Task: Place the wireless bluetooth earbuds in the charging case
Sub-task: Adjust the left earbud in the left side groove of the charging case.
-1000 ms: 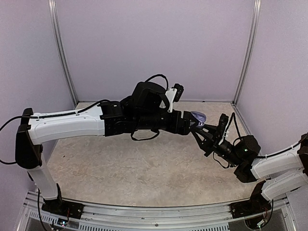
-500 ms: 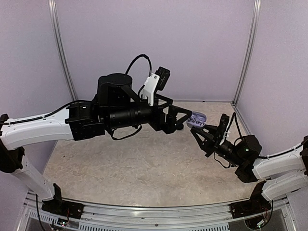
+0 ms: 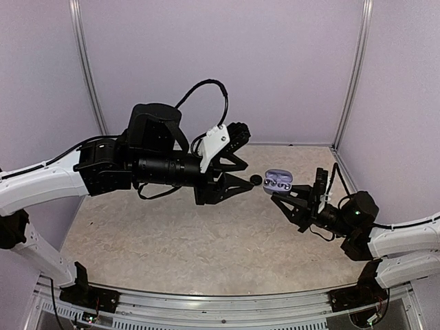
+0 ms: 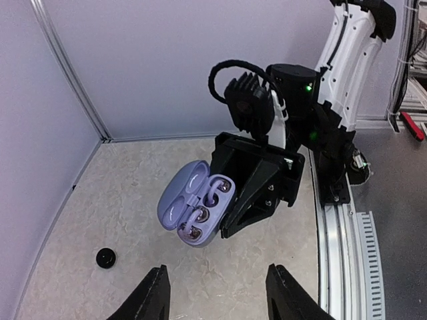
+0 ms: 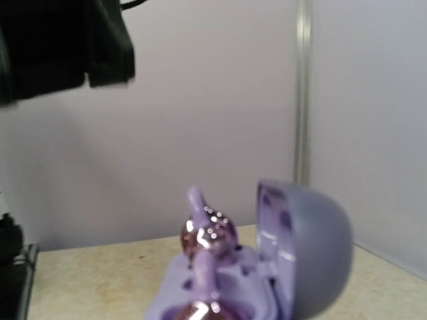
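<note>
The lilac charging case (image 3: 278, 180) hangs open above the table, lid (image 5: 303, 247) tipped back, with my right gripper (image 3: 284, 196) shut on its base. In the left wrist view the case (image 4: 180, 207) shows two lilac hooked earbuds (image 4: 198, 215) with shiny pinkish bodies lying in its wells. Close up and blurred, one earbud (image 5: 207, 232) rises above the tray. My left gripper (image 4: 220, 293) is open, holds nothing, and sits to the left of the case, a short gap away. Its fingertips (image 4: 157, 293) frame bare table.
A small round black disc (image 3: 256, 180) lies on the beige table (image 3: 172, 240) between the two grippers; it also shows in the left wrist view (image 4: 105, 257). Lilac walls with metal corner posts (image 3: 350, 75) close the back and sides. The left arm (image 3: 151, 165) spans the middle.
My left gripper has drawn back leftward from the case it was touching, and its jaws have narrowed. The right gripper still holds the case, now slightly shifted at the same height. The black disc has come into sight.
</note>
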You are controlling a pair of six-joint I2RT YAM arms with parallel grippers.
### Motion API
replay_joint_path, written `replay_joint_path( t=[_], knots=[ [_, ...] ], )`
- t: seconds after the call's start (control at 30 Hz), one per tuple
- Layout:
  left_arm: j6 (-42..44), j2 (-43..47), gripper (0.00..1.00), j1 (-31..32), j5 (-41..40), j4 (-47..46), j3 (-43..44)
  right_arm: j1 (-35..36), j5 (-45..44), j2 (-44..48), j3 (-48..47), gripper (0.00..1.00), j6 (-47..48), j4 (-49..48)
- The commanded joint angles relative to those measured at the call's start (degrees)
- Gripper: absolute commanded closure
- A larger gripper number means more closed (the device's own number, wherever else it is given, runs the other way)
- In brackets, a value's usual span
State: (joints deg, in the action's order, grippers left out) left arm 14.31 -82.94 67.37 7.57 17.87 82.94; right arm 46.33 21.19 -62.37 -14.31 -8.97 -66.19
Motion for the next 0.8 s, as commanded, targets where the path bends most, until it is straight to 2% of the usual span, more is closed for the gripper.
replay_joint_path(
  t=[0.0, 0.23, 0.77],
  knots=[
    [7.58, -1.23, 0.53, 1.16, 0.84, 3.64, 1.22, 0.36, 5.29, 1.05, -1.05, 1.00, -0.94, 1.99],
    [11.47, -4.25, 0.63, 2.20, -0.28, 5.75, 3.17, 0.35, 9.23, -0.01, -1.78, 1.00, -1.84, 2.00],
    [12.85, -7.98, 0.78, 2.94, -2.13, 6.14, 5.94, 0.61, 11.50, -0.85, -3.10, 1.00, -0.73, 3.54]
  ],
)
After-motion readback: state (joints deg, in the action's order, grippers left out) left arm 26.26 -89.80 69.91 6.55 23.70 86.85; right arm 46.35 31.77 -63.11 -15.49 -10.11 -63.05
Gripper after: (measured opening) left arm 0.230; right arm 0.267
